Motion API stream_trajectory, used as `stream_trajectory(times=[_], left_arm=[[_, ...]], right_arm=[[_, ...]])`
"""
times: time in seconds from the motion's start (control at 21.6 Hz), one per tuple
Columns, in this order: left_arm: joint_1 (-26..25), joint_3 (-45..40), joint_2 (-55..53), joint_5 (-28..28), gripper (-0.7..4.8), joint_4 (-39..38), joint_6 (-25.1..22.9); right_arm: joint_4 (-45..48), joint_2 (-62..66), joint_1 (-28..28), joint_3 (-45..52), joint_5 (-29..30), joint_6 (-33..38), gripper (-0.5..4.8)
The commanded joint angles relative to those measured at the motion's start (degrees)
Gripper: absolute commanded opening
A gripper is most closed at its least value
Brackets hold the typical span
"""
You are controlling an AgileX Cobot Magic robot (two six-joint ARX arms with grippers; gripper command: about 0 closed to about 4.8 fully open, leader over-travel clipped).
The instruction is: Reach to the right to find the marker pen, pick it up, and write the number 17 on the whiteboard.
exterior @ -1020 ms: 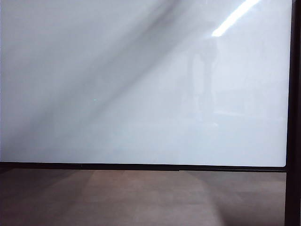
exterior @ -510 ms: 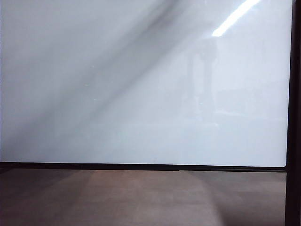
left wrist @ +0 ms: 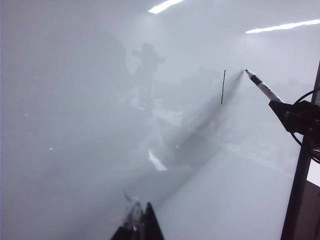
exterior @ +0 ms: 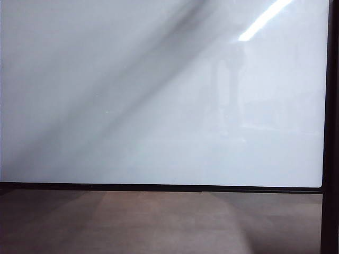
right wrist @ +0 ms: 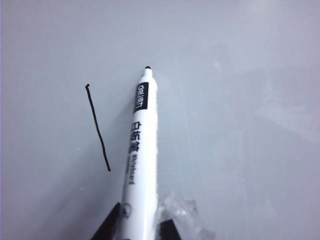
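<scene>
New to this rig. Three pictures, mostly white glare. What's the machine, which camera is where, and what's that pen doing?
It is a two-armed robot, each arm ending in a two-finger gripper with a camera on its wrist. The exterior view is a fixed camera: it shows only the whiteboard, glossy white with a thin black frame, and a brown wood-grain surface below it. No arm appears there.

The right wrist view looks along the right gripper, shut on a white marker pen whose black tip points at the board beside one black stroke, apparently the "1".

The left wrist view shows the left gripper low in view with its fingers together, holding nothing, plus the same pen and stroke across the board.
</scene>
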State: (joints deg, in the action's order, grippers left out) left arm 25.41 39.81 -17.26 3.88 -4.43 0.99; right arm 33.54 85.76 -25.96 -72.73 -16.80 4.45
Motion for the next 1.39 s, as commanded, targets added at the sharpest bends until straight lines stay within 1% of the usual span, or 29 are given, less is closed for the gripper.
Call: stream_trajectory(times=[0.05,0.46,1.21,1.39], left_arm=[[-0.1,0.2,-0.1,0.0,-0.05,0.9,-0.1],[-0.1,0.2,-0.1,0.0,-0.05,0.9,-0.1],[-0.1,0.2,-0.4,0.0,-0.05,0.9,-0.1],[-0.1,0.2,-0.5,0.0,-0.05,0.9,-0.1]], right_arm=[[0.8,-0.3,0.1,-0.4,0.2,0.0,-0.04],[0.1,0.0,0.3,-0.4,-0.2,0.0,-0.04],[-1.8,0.0,5.6,-0.4,-0.6,0.7,-0.04],[-2.0,0.0,6.0,-0.4,-0.6,1.1,-0.04]])
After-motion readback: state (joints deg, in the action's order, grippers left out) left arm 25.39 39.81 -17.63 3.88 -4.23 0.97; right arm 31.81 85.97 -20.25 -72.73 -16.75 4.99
